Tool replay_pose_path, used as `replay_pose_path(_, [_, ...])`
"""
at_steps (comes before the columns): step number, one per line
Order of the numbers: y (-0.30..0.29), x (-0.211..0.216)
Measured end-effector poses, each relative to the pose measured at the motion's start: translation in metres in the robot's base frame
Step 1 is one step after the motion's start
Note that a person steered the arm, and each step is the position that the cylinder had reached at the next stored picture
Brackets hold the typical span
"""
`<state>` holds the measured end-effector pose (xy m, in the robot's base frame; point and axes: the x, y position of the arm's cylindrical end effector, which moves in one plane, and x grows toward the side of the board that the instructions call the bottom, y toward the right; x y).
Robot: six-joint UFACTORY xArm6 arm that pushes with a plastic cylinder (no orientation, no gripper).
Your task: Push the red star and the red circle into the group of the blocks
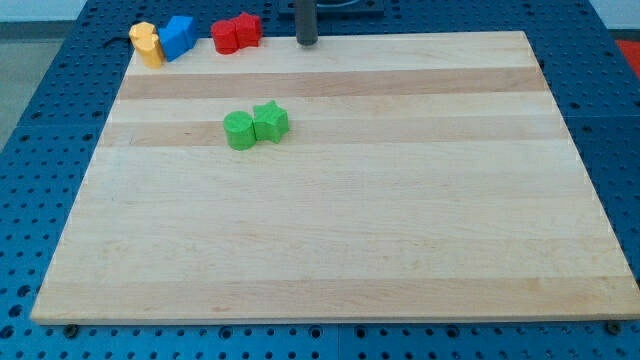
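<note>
The red circle (224, 37) and the red star (246, 29) sit touching each other at the top edge of the wooden board (330, 250), left of centre. My tip (306, 42) stands at the board's top edge, a short way to the right of the red star and apart from it. Further left, at the top-left corner, a yellow block (147, 44) and a blue block (177, 37) sit side by side. A green circle (239, 131) and a green star (270, 121) touch each other lower down, in the board's upper left part.
The board lies on a blue perforated table (40, 150). The red, blue and yellow blocks all sit right at the board's top edge.
</note>
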<state>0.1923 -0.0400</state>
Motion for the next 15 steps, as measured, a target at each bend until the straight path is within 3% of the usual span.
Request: replay_pose_path(15, [-0.037,0.001])
